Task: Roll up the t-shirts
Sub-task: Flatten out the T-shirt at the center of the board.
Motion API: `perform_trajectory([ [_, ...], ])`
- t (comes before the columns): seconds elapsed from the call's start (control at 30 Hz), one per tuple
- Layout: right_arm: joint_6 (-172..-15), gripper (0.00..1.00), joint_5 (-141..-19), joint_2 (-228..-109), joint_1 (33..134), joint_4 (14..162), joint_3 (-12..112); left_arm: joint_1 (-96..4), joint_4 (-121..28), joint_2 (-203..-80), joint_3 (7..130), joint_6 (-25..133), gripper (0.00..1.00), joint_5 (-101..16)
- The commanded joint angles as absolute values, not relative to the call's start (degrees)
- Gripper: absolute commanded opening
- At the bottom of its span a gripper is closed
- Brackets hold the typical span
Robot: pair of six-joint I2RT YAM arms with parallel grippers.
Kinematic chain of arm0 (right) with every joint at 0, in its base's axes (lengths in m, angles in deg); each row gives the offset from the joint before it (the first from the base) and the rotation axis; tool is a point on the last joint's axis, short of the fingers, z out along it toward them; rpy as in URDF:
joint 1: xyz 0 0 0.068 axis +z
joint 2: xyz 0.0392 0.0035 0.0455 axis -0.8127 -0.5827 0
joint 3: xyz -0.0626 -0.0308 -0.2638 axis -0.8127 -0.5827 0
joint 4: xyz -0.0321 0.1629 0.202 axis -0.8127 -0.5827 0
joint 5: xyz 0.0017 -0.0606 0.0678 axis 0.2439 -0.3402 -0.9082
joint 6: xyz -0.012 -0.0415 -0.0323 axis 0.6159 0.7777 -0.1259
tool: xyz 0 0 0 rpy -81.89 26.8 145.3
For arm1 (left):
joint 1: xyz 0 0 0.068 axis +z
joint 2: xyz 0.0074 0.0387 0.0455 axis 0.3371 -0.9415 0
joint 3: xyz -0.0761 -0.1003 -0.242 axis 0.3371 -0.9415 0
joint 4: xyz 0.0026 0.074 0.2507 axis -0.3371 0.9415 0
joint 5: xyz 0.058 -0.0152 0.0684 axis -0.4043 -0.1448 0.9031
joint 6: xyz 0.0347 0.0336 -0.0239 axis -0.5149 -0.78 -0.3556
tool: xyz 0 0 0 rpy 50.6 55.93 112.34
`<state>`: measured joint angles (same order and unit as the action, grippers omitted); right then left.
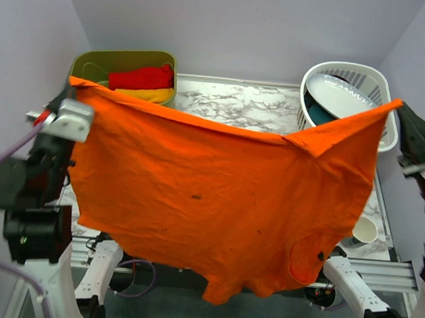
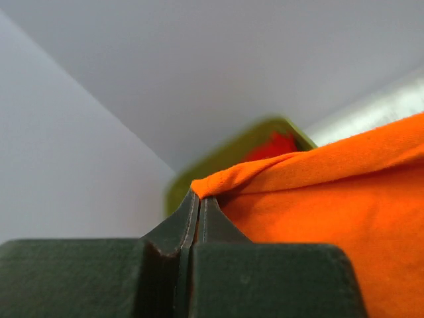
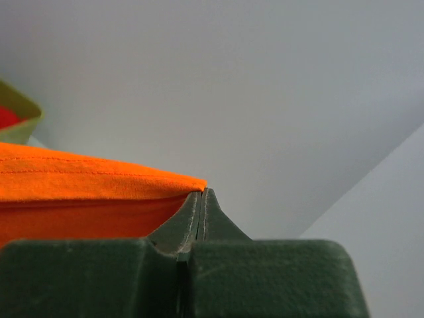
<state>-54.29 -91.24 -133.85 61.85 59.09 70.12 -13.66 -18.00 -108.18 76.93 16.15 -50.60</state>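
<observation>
A vivid orange t-shirt (image 1: 217, 189) hangs spread wide in the air above the table, stretched between both arms. My left gripper (image 1: 74, 84) is shut on its upper left corner, and the left wrist view shows the cloth (image 2: 331, 218) pinched at my closed fingertips (image 2: 200, 197). My right gripper (image 1: 402, 105) is shut on the upper right corner, where the hem (image 3: 79, 179) runs into the closed jaws (image 3: 202, 192). A red t-shirt (image 1: 141, 77) and a yellow-orange t-shirt (image 1: 150, 94) lie in the green bin (image 1: 125, 56) at the back left.
A white laundry basket (image 1: 368, 80) at the back right holds a white dish (image 1: 341, 96) and a teal dish (image 1: 319, 112). A pale cup (image 1: 365, 230) stands near the table's right edge. The marble table top (image 1: 240, 102) shows behind the hanging shirt, which hides most of it.
</observation>
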Motion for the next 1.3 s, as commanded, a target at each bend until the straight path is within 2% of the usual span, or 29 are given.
perform_trajectory([
  [0.0,-49.17,0.01,-94.28,-139.64,61.48,63.51,54.69,-13.29,-11.07,-115.03,60.21,12.46,0.00,-62.93],
  [0.13,-49.34,0.00,-98.14,-147.10,61.66,65.01,44.11,-14.25,-16.61,-123.90,52.18,14.22,0.00,-67.07],
  [0.27,-49.87,0.00,-100.18,-158.69,61.74,68.08,40.75,-15.22,-27.57,-138.90,50.14,17.37,0.00,-65.14],
  [0.43,-46.28,0.00,-96.24,-176.77,62.27,69.23,46.89,-15.22,-27.00,-152.56,58.12,15.98,0.00,-60.49],
  [0.57,-44.60,0.00,-91.40,-186.30,62.27,69.14,56.19,-15.22,-23.74,-160.03,64.02,13.87,0.00,-59.08],
  [0.8,-44.77,0.00,-87.97,-194.57,62.27,67.73,64.65,-15.22,-24.18,-164.17,68.68,15.62,0.00,-58.54],
  [1.27,-46.62,0.00,-86.38,-195.98,62.27,70.64,63.87,-15.13,-21.02,-160.05,71.32,15.54,0.00,-57.49],
])
